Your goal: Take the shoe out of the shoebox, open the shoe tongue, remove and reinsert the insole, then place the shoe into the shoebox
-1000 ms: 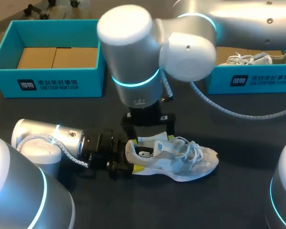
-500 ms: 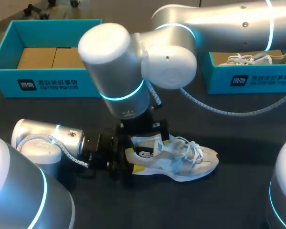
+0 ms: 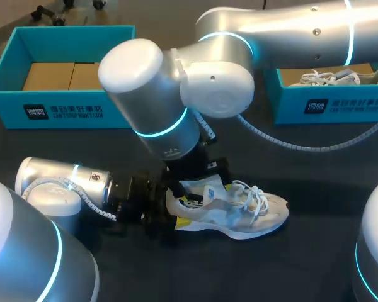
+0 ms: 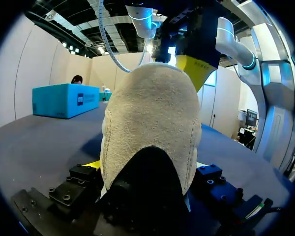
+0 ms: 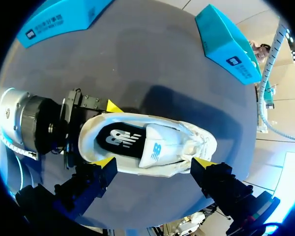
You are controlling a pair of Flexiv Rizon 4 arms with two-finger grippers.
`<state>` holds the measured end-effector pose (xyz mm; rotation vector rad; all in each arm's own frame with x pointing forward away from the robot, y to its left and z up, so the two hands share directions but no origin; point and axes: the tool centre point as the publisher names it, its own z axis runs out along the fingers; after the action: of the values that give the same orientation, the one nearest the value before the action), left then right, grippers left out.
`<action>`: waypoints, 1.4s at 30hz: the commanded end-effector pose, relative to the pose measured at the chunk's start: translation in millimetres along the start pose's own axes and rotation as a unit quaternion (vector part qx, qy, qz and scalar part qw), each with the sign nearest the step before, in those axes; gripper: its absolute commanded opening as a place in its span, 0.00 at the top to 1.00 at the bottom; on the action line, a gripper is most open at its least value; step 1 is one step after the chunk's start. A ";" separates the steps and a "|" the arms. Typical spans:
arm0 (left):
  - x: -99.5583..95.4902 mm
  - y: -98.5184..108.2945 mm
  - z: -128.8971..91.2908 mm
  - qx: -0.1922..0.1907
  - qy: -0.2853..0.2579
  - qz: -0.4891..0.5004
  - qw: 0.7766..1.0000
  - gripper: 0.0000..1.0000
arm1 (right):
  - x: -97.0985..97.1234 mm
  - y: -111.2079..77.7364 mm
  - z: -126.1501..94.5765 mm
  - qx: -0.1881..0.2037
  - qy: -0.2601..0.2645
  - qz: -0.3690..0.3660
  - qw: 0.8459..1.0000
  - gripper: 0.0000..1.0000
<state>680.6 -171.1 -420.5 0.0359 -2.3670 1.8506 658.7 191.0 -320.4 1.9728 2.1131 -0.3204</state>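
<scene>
Since a second ago, the right arm's big elbow joint had swung toward the table's left edge. The right gripper (image 3: 200,182) had come lower over the shoe (image 3: 239,212), while the shoe itself and the left arm had kept their places.

Nearest the table's front edge, the left arm lay low along the table (image 3: 315,170), coming in from the front left corner. The left gripper (image 3: 179,211) pinched the shoe by its heel, with a yellow fingertip (image 5: 113,105) pressed to the heel's far side and another (image 3: 184,221) at its near side. In the left wrist view the suede heel filled the space between the fingers.

The pale shoe rested on its sole near the middle of the table. Its toe pointed toward the right edge and its laces (image 3: 255,198) were loose. From above, the dark insole (image 5: 120,140) lay inside it, with the white tongue (image 5: 157,150) just ahead of that.

The right gripper hung directly over the shoe's opening, its two yellow fingertips (image 5: 202,162) spread wide and gripping nothing.

At the far left corner stood a teal shoebox (image 3: 63,112) with a bare cardboard floor. Along the far edge toward the right stood a second teal box (image 3: 340,106), holding another pale shoe (image 3: 340,77).
</scene>
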 end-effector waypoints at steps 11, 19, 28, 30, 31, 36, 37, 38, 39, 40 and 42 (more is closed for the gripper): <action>-0.8 0.8 0.9 -0.002 0.000 0.000 1.000 1.00 | -9.6 -0.9 20.2 -0.018 -0.019 0.263 0.965 0.00; -0.8 0.8 0.9 -0.002 0.000 0.000 1.000 1.00 | -13.1 0.9 31.1 -0.021 -0.021 0.273 0.961 0.00; -0.8 0.8 0.9 -0.002 0.000 0.000 1.000 1.00 | -21.6 1.3 40.1 -0.025 -0.019 0.286 0.958 0.00; -0.8 0.8 0.9 -0.002 0.000 0.000 1.000 1.00 | -23.6 3.1 40.3 -0.026 -0.017 0.289 0.957 0.00; -0.8 0.8 0.9 -0.002 0.000 0.000 1.000 1.00 | -24.7 4.3 40.0 -0.026 -0.017 0.290 0.957 0.00; -0.8 0.8 0.9 -0.002 0.000 0.000 1.000 1.00 | -32.4 6.6 33.8 -0.028 -0.024 0.296 0.955 0.00; -0.8 0.8 0.9 -0.002 0.000 0.000 1.000 1.00 | -34.6 6.7 32.9 -0.027 -0.026 0.298 0.954 0.00; -0.8 0.8 0.9 -0.002 0.000 0.000 1.000 1.00 | -36.9 6.3 32.0 -0.027 -0.026 0.300 0.953 0.00; -0.8 0.8 0.9 -0.002 0.000 0.000 1.000 1.00 | -39.0 5.4 31.4 -0.027 -0.029 0.306 0.951 0.00; -0.8 0.8 0.9 -0.002 0.000 0.000 1.000 1.00 | -41.1 4.3 30.9 -0.026 -0.030 0.309 0.950 0.00; -0.8 0.8 0.9 -0.002 0.000 0.000 1.000 1.00 | -45.2 1.0 29.6 -0.026 -0.030 0.317 0.948 0.00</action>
<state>680.6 -171.2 -420.5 0.0359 -2.3669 1.8506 670.8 142.2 -337.6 1.9637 2.0149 -0.3577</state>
